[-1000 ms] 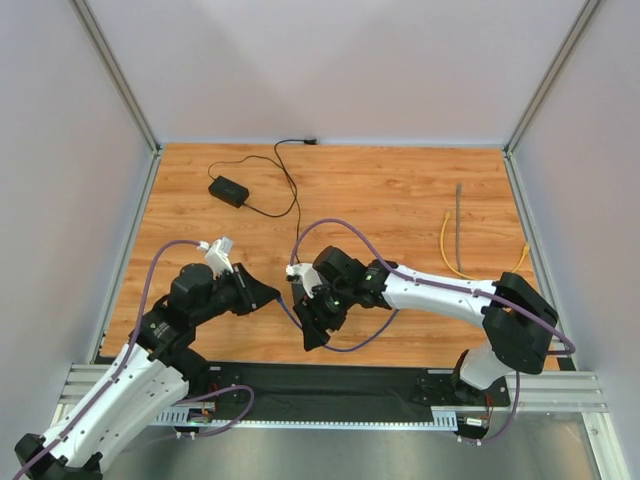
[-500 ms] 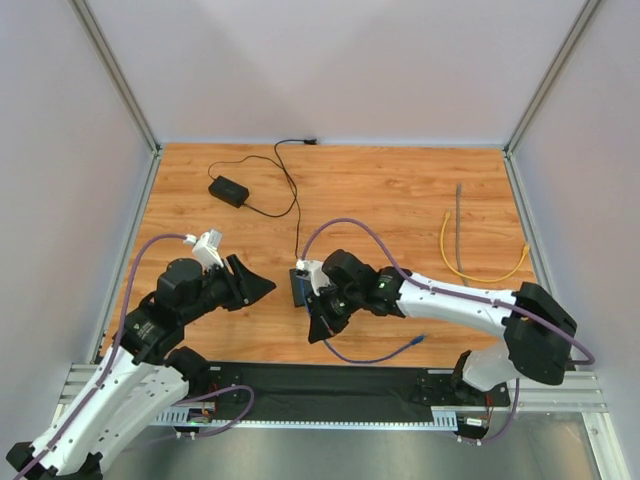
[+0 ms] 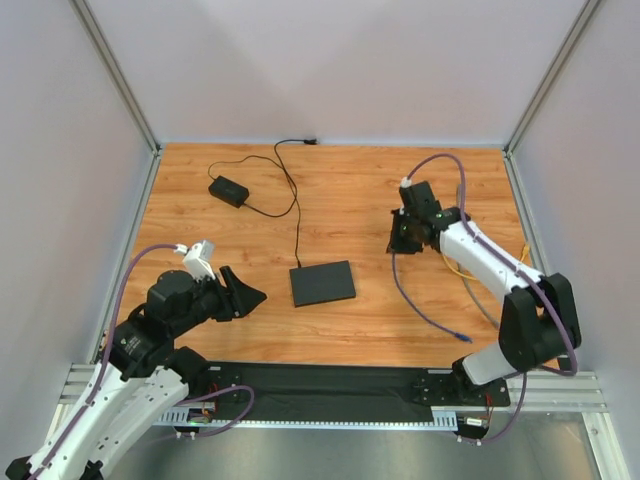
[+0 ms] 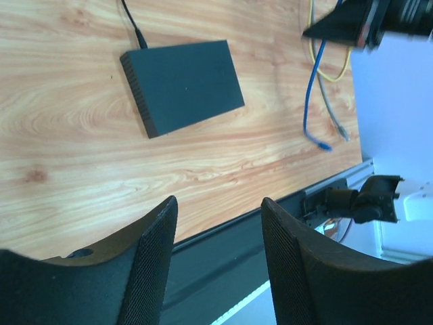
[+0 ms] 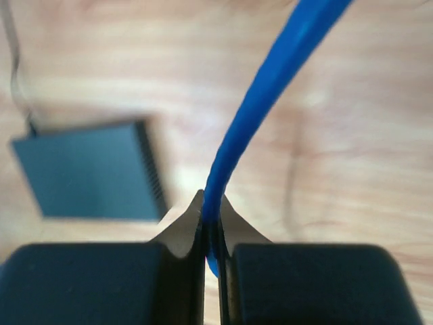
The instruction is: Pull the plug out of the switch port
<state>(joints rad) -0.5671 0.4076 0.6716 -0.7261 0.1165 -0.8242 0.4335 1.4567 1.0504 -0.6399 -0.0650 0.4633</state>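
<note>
The right gripper [image 5: 211, 217] is pinched tight on the blue cable [image 5: 270, 88], whose plug [image 3: 461, 338] lies on the table [image 3: 250, 330] — well apart from the switch [image 3: 322, 283] at mid-table. The left gripper [image 4: 218, 233] hangs wide apart, holding nothing — near the switch's left side.

On the bench there is one switch [image 3: 322, 284], near the middle. One power brick [image 3: 228, 190] lies at 11 o'clock. There are three loose cables at 3 o'clock: one blue cable [image 5: 268, 88], one yellow cable [image 4: 311, 27] and one grey cable [image 3: 458, 198]. Thin black cord [image 3: 298, 235] lies toward 12 o'clock, and I cannot tell whether it is one run or two. There are two arms, the left arm [image 3: 150, 345] and the right arm [image 3: 485, 262], each with two fingers [image 4: 155, 250].
</note>
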